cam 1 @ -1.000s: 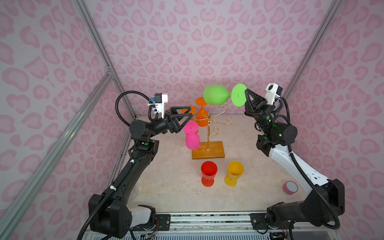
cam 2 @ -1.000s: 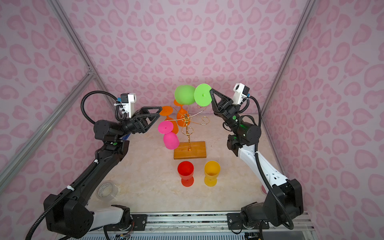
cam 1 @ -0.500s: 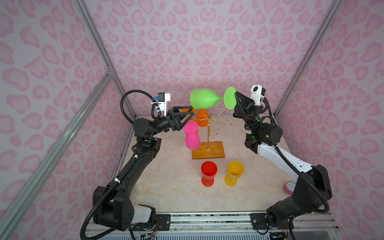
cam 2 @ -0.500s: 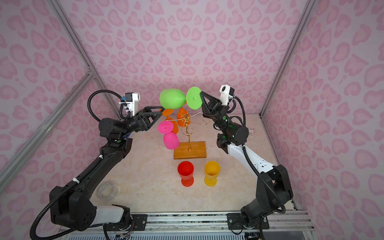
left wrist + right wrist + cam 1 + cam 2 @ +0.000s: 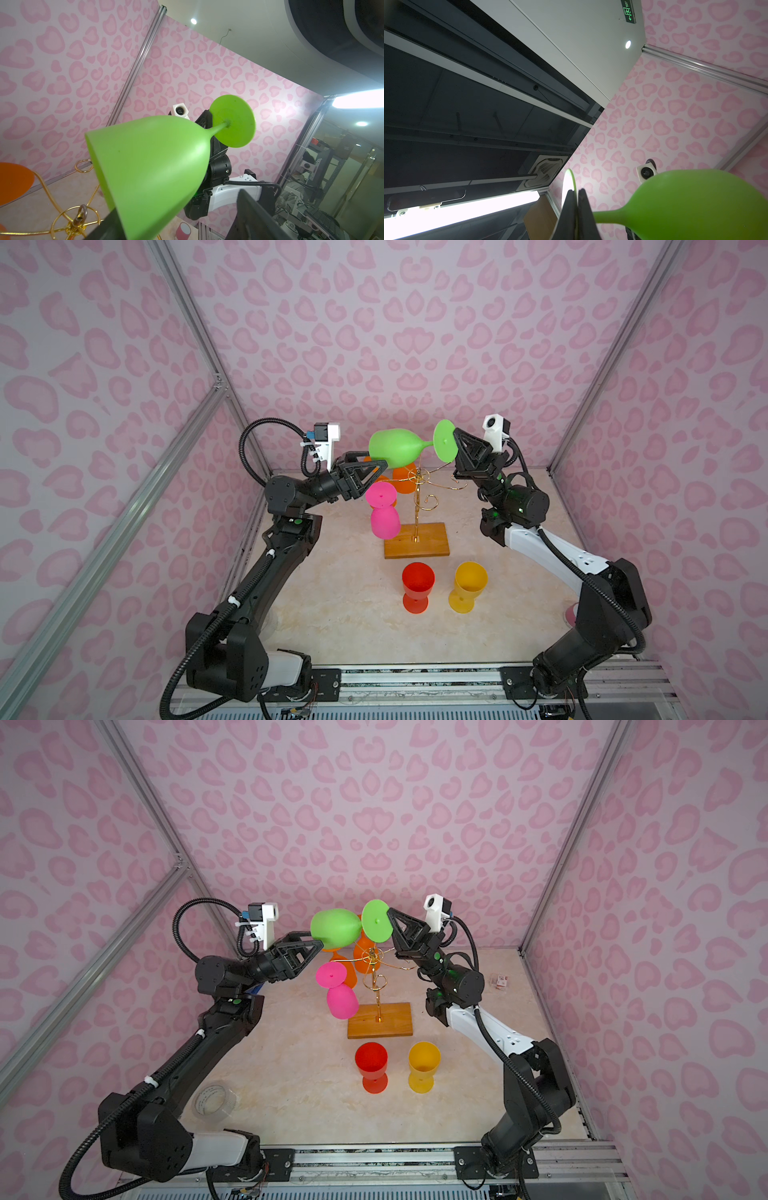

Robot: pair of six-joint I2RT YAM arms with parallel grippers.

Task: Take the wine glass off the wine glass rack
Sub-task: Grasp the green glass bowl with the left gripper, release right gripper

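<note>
Pinching the flat round foot [image 5: 444,440] of the lime-green plastic wine glass [image 5: 399,448] edge-on, my right gripper [image 5: 576,194] is clamped tight on it. The glass lies sideways in the air above the gold wire wine glass rack [image 5: 432,541], clear of its curled arms as far as I can judge. My left gripper [image 5: 377,461] stands open with the bowl between its jaws. One finger sits close against the bowl, though I cannot tell whether it touches, and the other is plainly apart.

To hand over well, I judge I should close the left jaws gently on the bowl's wide part and release the foot only once that hold is firm. I should also steer away from the hanging pink plastic glass [image 5: 384,516] just below.

A green exit sign [image 5: 629,10] shows overhead, its characters too small to read. The clear tape roll [image 5: 214,1102] bears print I cannot make out.
</note>
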